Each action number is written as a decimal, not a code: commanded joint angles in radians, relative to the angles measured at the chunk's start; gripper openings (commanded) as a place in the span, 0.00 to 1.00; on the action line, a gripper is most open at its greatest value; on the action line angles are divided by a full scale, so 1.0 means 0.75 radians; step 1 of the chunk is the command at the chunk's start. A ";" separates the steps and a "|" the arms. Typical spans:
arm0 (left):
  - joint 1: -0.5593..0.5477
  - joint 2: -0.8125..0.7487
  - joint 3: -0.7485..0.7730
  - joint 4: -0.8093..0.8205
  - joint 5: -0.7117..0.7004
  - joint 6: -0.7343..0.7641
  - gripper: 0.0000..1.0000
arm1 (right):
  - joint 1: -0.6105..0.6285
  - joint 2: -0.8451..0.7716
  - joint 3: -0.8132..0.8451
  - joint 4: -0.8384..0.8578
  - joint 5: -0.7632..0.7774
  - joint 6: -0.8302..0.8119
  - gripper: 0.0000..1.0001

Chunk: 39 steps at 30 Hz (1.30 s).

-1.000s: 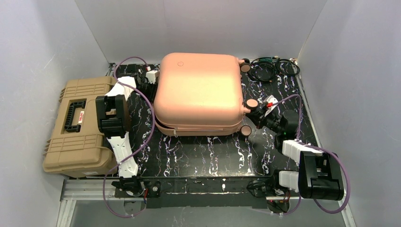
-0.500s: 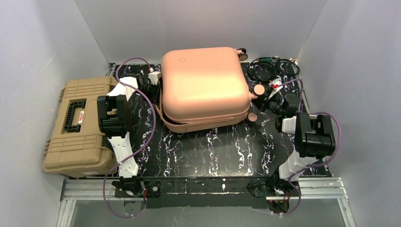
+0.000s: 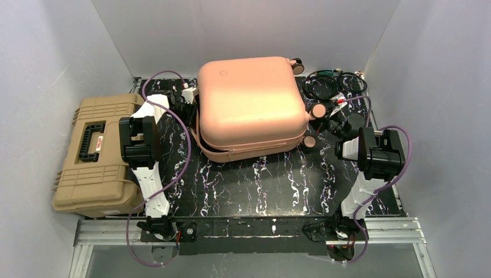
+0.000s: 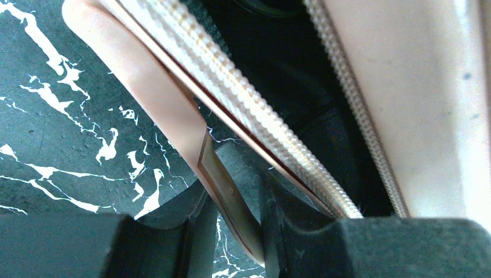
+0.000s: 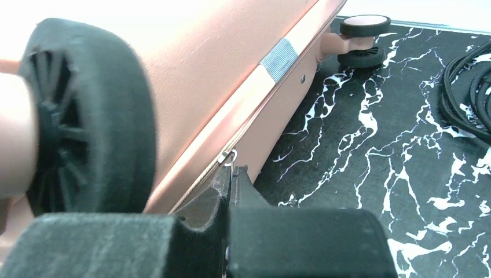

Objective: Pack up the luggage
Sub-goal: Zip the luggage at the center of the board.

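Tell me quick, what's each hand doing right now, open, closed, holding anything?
Left hand: closed on the shell rim of the suitcase.
Right hand: closed, pinching the zipper pull.

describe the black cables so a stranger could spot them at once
Find the big pink suitcase in the middle of the marbled table. Just past its wheeled right side, at the far right corner, lie the cables: thin black loops, unlike the boxy suitcase and tan toolbox.

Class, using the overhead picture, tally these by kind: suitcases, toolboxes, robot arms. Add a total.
suitcase: 1
toolbox: 1
arms: 2 (left arm, right arm)
Total: 4
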 commanded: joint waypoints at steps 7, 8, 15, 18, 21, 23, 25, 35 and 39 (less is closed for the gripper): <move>-0.097 -0.121 -0.019 -0.045 0.176 0.321 0.00 | 0.009 0.181 0.322 0.082 0.133 0.115 0.01; -0.097 -0.122 -0.024 -0.046 0.182 0.326 0.00 | 0.013 0.202 0.349 0.072 0.142 0.125 0.01; -0.109 -0.113 -0.011 -0.080 0.249 0.356 0.00 | 0.111 0.260 0.527 -0.211 0.259 -0.104 0.01; -0.124 -0.120 -0.020 -0.095 0.250 0.385 0.00 | 0.176 0.280 0.613 -0.364 0.354 -0.147 0.01; -0.134 -0.127 -0.029 -0.119 0.250 0.414 0.00 | 0.211 0.253 0.629 -0.429 0.379 -0.181 0.01; -0.139 -0.137 -0.036 -0.135 0.240 0.437 0.00 | 0.220 0.184 0.548 -0.386 0.348 -0.189 0.01; -0.140 -0.156 -0.043 -0.144 0.223 0.463 0.00 | 0.221 0.087 0.414 -0.355 0.298 -0.193 0.01; -0.144 -0.192 0.032 -0.118 0.175 0.491 0.03 | 0.352 -0.395 -0.113 -0.437 0.096 -0.333 0.01; -0.153 -0.154 0.103 -0.053 0.035 0.376 0.38 | 0.378 -0.557 -0.211 -0.499 0.112 -0.287 0.01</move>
